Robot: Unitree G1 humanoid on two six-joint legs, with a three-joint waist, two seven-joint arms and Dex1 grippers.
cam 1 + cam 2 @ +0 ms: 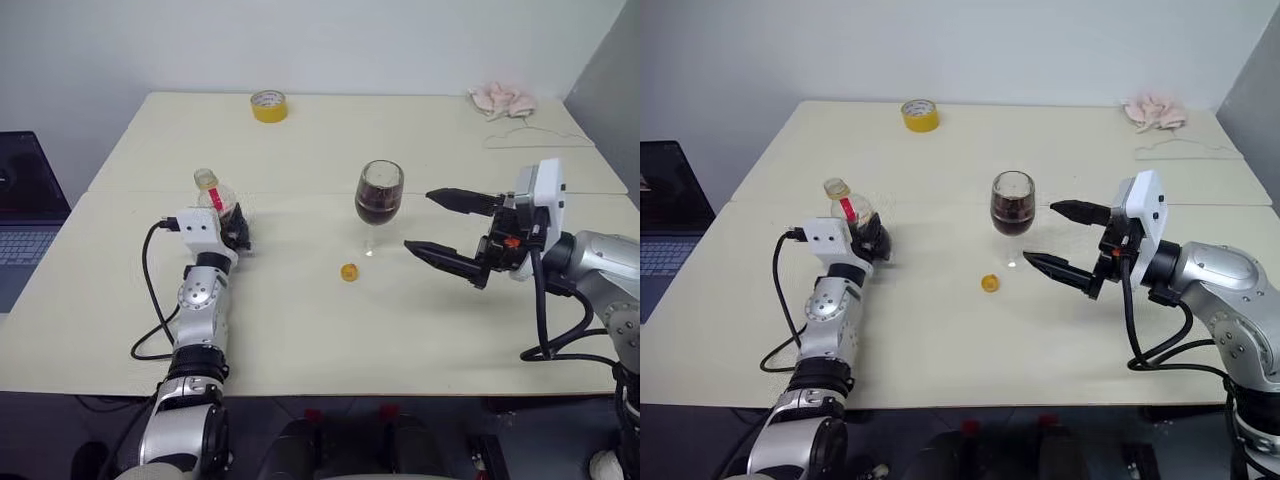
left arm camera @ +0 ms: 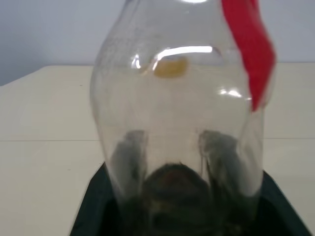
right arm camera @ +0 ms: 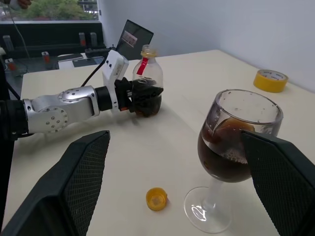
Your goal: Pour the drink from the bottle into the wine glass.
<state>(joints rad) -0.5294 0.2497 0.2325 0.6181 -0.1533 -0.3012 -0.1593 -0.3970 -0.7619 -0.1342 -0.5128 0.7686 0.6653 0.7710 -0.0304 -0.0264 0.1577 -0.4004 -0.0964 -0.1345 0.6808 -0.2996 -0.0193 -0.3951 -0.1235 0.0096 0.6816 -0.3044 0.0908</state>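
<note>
The bottle (image 1: 213,196) stands upright on the table's left side, uncapped, with a red label strip and dark drink in its lower part. My left gripper (image 1: 236,232) reaches around its lower body. The wine glass (image 1: 379,195) stands mid-table, its bowl about half full of dark brown drink (image 1: 378,208). My right gripper (image 1: 419,219) hovers open just right of the glass, its jaws spread wide and touching nothing. A small yellow cap (image 1: 349,272) lies on the table in front of the glass.
A yellow tape roll (image 1: 269,105) sits at the table's far edge. A pinkish cloth (image 1: 503,99) and a thin wire hanger (image 1: 535,138) lie at the far right. A laptop (image 1: 25,215) stands beyond the table's left edge.
</note>
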